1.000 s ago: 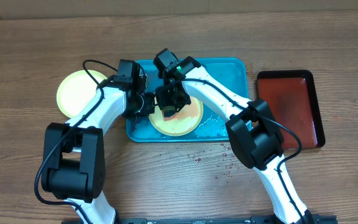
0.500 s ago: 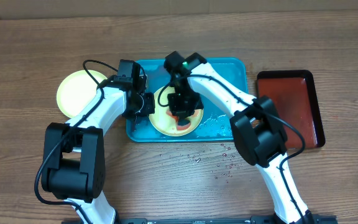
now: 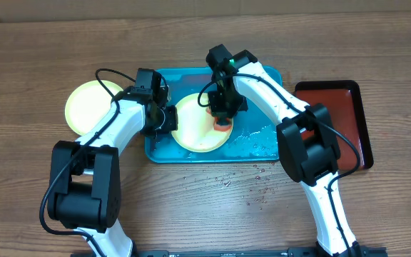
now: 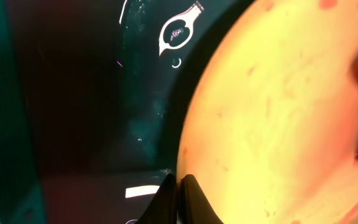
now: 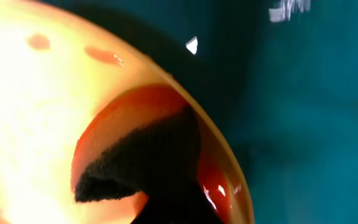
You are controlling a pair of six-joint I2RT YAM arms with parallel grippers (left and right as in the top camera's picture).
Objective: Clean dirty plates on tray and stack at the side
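A pale yellow-green plate [image 3: 193, 134] lies on the turquoise tray [image 3: 262, 77]. My left gripper [image 3: 168, 120] is shut on the plate's left rim; in the left wrist view the jaws [image 4: 180, 188] pinch the edge of the plate [image 4: 278, 112]. My right gripper [image 3: 222, 114] is shut on an orange-red sponge [image 3: 222, 127] and presses it on the plate's right edge. In the right wrist view the sponge [image 5: 142, 155] sits on the plate [image 5: 30, 112] near its rim. A second yellow-green plate [image 3: 84, 103] lies on the table left of the tray. The blue-white plate is not in view.
A dark red, black-rimmed tray [image 3: 334, 121] lies on the table to the right. White foam [image 3: 252, 143] lies in the turquoise tray's front right part. Water drops [image 3: 252, 187] spot the wooden table in front of the tray.
My right gripper has slid the sponge across the plate from near its middle to its right edge. The left gripper has kept its hold on the rim.
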